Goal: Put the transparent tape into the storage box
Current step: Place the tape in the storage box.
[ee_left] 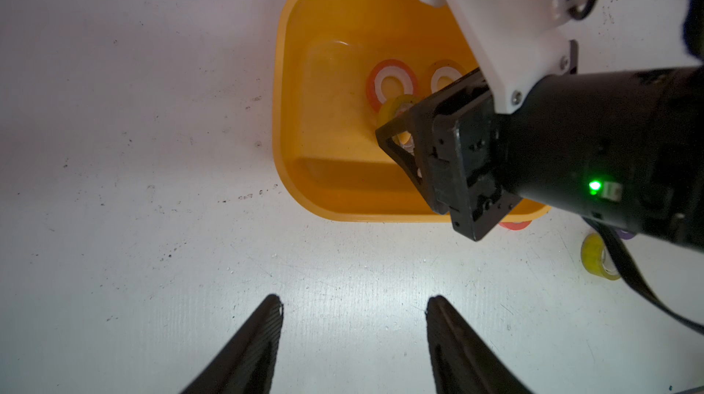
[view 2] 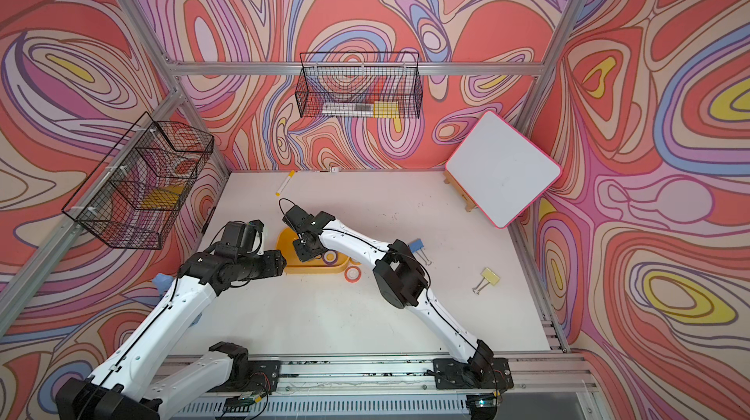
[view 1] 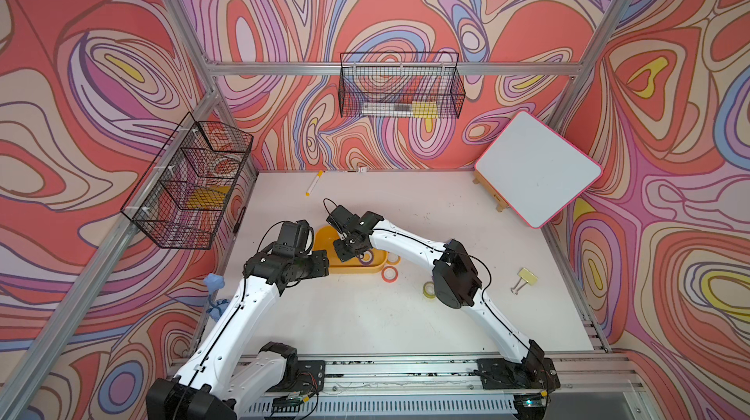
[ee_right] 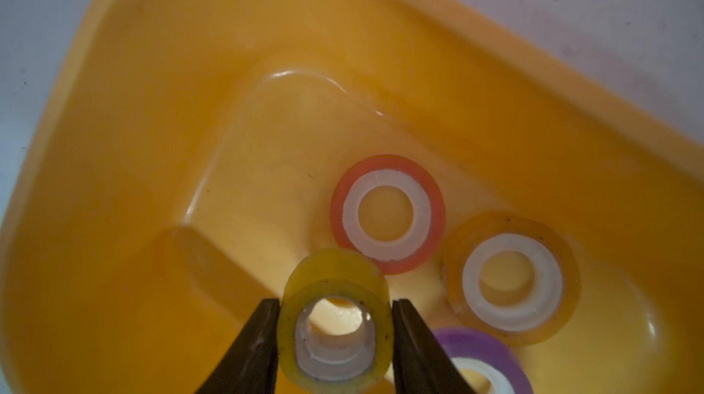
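The right gripper (ee_right: 335, 302) is grasping a yellow tape roll (ee_right: 335, 270) over the yellow tray (ee_right: 152, 106), just beside the red roll (ee_right: 386, 180), so it should let go gently there; the left gripper (ee_left: 354, 298) hangs released above the desk (ee_left: 114, 182).

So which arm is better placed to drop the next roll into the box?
Right: the right gripper grips a yellow tape roll over the storage box, while the left gripper is open and empty over the table beside it.
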Controlling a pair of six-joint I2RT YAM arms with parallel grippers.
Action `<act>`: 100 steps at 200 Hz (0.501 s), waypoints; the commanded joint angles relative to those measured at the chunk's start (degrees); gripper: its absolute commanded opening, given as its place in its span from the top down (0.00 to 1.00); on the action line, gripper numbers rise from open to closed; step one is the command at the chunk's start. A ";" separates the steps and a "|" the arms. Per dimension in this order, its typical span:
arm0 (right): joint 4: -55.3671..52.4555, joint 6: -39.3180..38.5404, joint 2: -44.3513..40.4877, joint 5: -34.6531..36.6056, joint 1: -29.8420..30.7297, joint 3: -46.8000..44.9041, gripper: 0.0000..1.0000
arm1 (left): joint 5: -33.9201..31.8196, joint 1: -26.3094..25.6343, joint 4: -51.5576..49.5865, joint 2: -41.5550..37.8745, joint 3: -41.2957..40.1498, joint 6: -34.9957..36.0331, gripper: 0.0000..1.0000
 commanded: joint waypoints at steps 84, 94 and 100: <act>-1.36 -1.90 0.99 0.47 0.33 -0.63 0.44 | 0.42 0.64 1.18 -0.25 -0.59 0.98 0.35; -0.72 -1.98 0.31 0.57 0.39 -0.54 0.43 | 0.43 0.77 1.23 -0.17 -0.54 0.92 0.35; -0.17 -1.99 -0.32 0.69 0.40 -0.37 0.43 | 0.45 0.70 1.23 -0.16 -0.60 0.90 0.35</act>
